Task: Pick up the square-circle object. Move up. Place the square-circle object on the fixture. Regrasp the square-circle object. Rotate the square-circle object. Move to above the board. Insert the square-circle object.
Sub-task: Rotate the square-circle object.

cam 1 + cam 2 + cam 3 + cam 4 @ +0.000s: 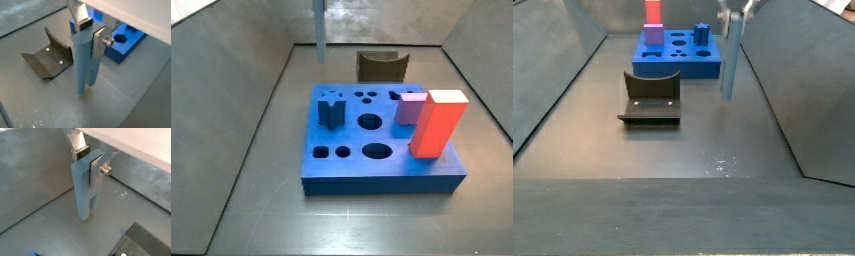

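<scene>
My gripper (pixel 90 31) is shut on the top of the square-circle object (pixel 85 62), a slim light grey-blue peg that hangs upright with its lower end close to the floor. Both show in both wrist views, the gripper (pixel 90 159) and the peg (pixel 85 190). In a side view the peg (pixel 728 60) stands to the right of the bright blue board (pixel 680 62) and the dark fixture (pixel 651 97). In a side view the peg (pixel 319 30) is behind the board (pixel 372 165), left of the fixture (pixel 381 66).
A tall red block (pixel 438 125), a small pink block (pixel 412 107) and a dark blue piece (pixel 333 108) stand in the board. Grey walls enclose the floor on all sides; the peg is near one wall (pixel 774 70).
</scene>
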Tool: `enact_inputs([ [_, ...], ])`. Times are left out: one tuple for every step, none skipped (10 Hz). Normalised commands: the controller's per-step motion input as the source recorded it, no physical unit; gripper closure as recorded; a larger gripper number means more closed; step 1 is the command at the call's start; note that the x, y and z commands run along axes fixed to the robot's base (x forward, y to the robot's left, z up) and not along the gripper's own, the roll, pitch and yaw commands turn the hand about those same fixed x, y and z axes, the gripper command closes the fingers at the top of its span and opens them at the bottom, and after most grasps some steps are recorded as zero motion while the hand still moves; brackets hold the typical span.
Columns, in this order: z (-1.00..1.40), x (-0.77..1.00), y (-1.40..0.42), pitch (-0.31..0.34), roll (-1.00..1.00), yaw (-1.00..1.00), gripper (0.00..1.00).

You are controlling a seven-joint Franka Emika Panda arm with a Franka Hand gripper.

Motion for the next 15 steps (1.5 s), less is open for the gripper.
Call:
enact_inputs([
  [-0.96, 0.03, 0.02, -0.035, -0.17, -0.05, 1.00],
  [-0.73, 0.03, 0.02, -0.031, -0.18, -0.05, 1.00],
  [-0.62, 0.03, 0.02, -0.031, -0.18, -0.04, 1.00],
  [-0.41, 0.02, 0.02, -0.035, -0.18, -0.04, 1.00],
  [-0.31, 0.01, 0.02, -0.030, -0.18, -0.03, 1.00],
  [-0.31, 0.01, 0.02, -0.030, -0.18, -0.03, 1.00],
  [-0.32, -0.01, 0.01, -0.018, -0.18, -0.04, 1.00],
  [-0.31, -0.01, 0.02, -0.020, -0.18, -0.04, 1.00],
  [-0.31, 0.00, 0.02, -0.020, -0.18, -0.04, 1.00],
  [-0.31, 0.00, 0.01, -0.020, -0.18, -0.04, 1.00],
  [-0.31, 0.00, 0.01, -0.020, -0.18, -0.04, 1.00],
  [-0.31, 0.00, 0.01, -0.020, -0.18, -0.04, 1.00],
  [-0.31, 0.00, 0.01, -0.020, -0.18, -0.04, 1.00],
  [-0.31, 0.00, 0.01, -0.020, -0.18, -0.04, 1.00],
  [0.00, 0.00, 0.00, -0.020, -0.18, -0.04, 0.00],
])
